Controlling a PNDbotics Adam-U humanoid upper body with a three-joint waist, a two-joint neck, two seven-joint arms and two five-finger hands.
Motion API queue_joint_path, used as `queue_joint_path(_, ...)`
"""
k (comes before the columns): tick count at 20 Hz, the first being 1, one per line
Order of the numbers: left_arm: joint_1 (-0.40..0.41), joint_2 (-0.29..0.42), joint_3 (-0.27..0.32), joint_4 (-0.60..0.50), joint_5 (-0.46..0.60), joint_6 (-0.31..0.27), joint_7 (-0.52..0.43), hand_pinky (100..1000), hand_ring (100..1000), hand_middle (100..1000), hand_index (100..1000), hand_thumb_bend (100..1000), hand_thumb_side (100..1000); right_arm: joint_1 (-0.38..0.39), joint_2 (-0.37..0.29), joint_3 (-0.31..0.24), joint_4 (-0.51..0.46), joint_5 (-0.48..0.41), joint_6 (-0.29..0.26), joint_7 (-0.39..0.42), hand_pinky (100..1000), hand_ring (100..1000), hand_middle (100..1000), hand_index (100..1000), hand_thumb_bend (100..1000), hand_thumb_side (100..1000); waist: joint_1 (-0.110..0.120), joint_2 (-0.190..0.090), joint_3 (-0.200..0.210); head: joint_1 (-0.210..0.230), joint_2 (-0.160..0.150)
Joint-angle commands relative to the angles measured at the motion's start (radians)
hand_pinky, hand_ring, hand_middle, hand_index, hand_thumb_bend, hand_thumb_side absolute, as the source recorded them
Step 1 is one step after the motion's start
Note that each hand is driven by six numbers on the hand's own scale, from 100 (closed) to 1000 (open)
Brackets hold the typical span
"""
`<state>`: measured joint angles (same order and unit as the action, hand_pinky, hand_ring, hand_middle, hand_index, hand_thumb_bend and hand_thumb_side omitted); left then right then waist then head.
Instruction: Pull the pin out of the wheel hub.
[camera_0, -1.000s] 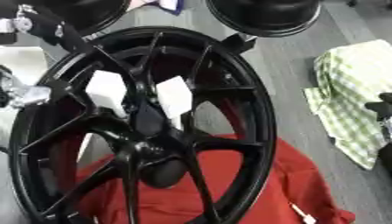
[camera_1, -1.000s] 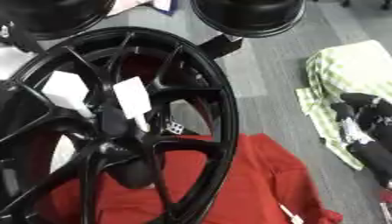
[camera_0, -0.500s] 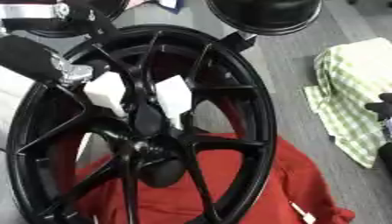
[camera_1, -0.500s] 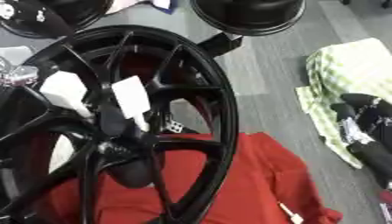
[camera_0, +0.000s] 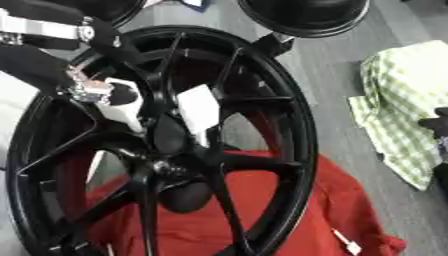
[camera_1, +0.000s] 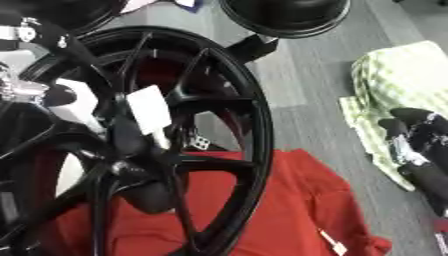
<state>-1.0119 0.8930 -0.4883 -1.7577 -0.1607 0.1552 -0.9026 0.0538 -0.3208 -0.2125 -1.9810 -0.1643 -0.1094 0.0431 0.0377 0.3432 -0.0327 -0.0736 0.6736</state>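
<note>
Grey floor, a red cloth (camera_0: 262, 220) under a black wheel (camera_0: 289, 135) propped on edge. The left hand (camera_0: 83, 87) is at the spokes beside the hub (camera_0: 171, 167); its fingers are hidden, so I cannot tell their spread. The pin is probably the white piece at its fingertips — stiff, light, slick, best pinched at its head. The right hand (camera_1: 420, 150) idles, curled, well apart.

Glossy black wheel (camera_0: 262, 165) fills my view, two white tags (camera_0: 199, 109) on its spokes. Red cloth (camera_0: 289, 220) underneath, green-and-white checked cloth (camera_1: 394, 80) off right, grey floor (camera_1: 306, 105). My right hand (camera_1: 424, 150) is black.
</note>
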Motion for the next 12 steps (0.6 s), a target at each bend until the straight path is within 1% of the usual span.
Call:
queue_joint_path(1,-0.010,0.017,0.015,-0.005,-0.003,-0.038,-0.004,940,921,882,936,363,709,-0.002,-0.008,-0.002,-0.019,0.001,0.002,0.001,881,711,534,692,113,265,-0.002,-0.015,-0.001,0.002,-0.016)
queue_joint_path(3,-0.005,0.017,0.004,0.003,-0.026,-0.060,-0.004,938,924,886,938,348,642,-0.003,-0.006,-0.002,-0.019,0.000,0.003,0.001,881,711,534,692,112,266,-0.003,-0.014,-0.003,0.003,-0.017)
queue_joint_path(4,-0.002,0.017,0.001,0.007,-0.037,-0.070,-0.004,938,924,886,938,348,642,-0.003,-0.005,-0.002,-0.019,-0.001,0.004,0.001,881,711,534,692,112,266,-0.003,-0.014,-0.004,0.004,-0.018)
queue_joint_path(5,0.000,0.016,-0.002,0.012,-0.046,-0.077,-0.004,937,925,887,938,343,607,-0.004,-0.004,-0.003,-0.019,-0.001,0.004,0.001,881,710,533,691,112,266,-0.004,-0.014,-0.005,0.004,-0.018)
queue_joint_path(12,0.016,0.008,-0.009,0.039,-0.115,-0.101,-0.004,932,927,888,940,374,573,-0.006,0.002,-0.003,-0.019,-0.003,0.007,0.002,881,708,532,691,110,268,-0.005,-0.010,-0.009,0.004,-0.025)
